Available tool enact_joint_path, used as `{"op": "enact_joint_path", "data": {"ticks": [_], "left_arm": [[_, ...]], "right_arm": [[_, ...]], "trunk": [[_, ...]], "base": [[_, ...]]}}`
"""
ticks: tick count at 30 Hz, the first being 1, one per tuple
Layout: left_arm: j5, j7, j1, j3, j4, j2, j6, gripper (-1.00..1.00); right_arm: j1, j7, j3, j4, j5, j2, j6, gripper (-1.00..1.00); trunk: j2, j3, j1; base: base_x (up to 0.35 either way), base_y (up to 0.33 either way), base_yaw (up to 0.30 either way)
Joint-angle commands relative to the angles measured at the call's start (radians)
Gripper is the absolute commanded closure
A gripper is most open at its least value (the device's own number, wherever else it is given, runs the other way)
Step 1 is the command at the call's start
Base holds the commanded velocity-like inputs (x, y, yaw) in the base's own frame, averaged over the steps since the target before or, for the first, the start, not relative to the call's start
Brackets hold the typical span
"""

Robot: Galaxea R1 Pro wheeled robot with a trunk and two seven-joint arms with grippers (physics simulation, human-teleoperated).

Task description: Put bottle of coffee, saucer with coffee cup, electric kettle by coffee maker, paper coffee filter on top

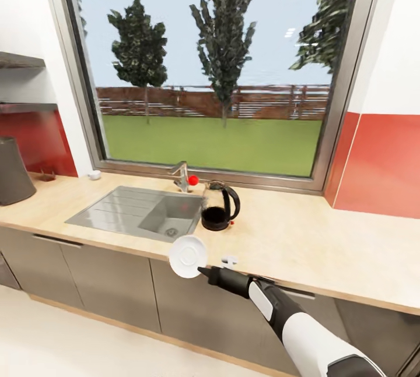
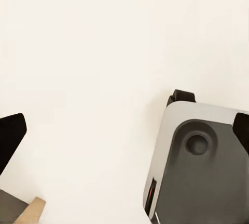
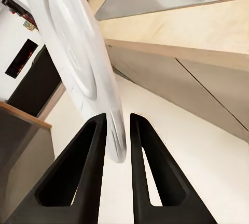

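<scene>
The right gripper [image 1: 201,271] is clamped on the rim of the saucer [image 1: 188,256], holding it tilted on edge in the air just in front of the kitchen countertop [image 1: 315,243], at the counter's front edge and nearer the camera than the sink [image 1: 140,212]. In the right wrist view the two black fingers [image 3: 85,172] pinch the saucer's edge [image 3: 78,63] between them; the upper part of the plate runs out of the picture, and the counter's front edge and the grey cabinet fronts [image 3: 207,86] lie beyond it.

The electric kettle [image 1: 219,207] stands upright on the countertop just to the right of the sink, close to the tap [image 1: 181,176]. Its body reads dark and glassy here, so the colour is hard to judge. A small white thing [image 1: 230,260] shows just right of the saucer; it is unclear what it is. Another small white thing [image 1: 94,175] sits by the window sill beyond the sink's left end, too small to tell what it is. A dark grey object [image 1: 13,171] is cut off at the left edge of the head view.

In the left wrist view, two black fingertips [image 2: 10,135] sit far apart at the picture's edges, so the left gripper's jaws are spread with nothing between them, over pale floor and a grey part of the robot's own body [image 2: 202,167].
</scene>
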Motion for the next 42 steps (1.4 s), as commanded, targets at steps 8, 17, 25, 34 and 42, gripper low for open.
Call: {"op": "enact_joint_path", "data": {"ticks": [8,17,25,34,42], "left_arm": [[0.008,0.003,0.000,-0.010,0.008,-0.011,0.002,-1.00],[0.004,0.003,0.000,-0.010,0.007,-0.011,0.002,-1.00],[0.007,0.003,0.000,-0.009,0.006,-0.011,0.001,-1.00],[0.007,0.003,0.000,-0.009,0.004,-0.011,0.001,-1.00],[0.010,0.003,0.000,-0.009,0.004,-0.011,0.001,-1.00]], "right_arm": [[0.000,0.001,0.003,-0.001,-0.013,-0.001,0.010,1.00],[0.000,0.002,0.004,-0.002,-0.013,-0.001,0.010,1.00],[0.000,0.002,0.005,-0.002,-0.013,-0.001,0.010,1.00],[0.000,0.001,0.005,-0.002,-0.013,-0.001,0.010,1.00],[0.000,0.002,0.004,-0.002,-0.013,-0.001,0.009,1.00]], "trunk": [[-0.001,-0.001,0.000],[-0.001,-0.001,0.000],[-0.001,-0.001,0.000],[-0.001,-0.001,0.000],[-0.001,-0.001,0.000]], "base": [[0.000,0.000,0.272],[0.000,0.000,0.274],[0.151,0.113,0.275],[0.235,0.233,0.275],[0.297,0.151,0.274]]}}
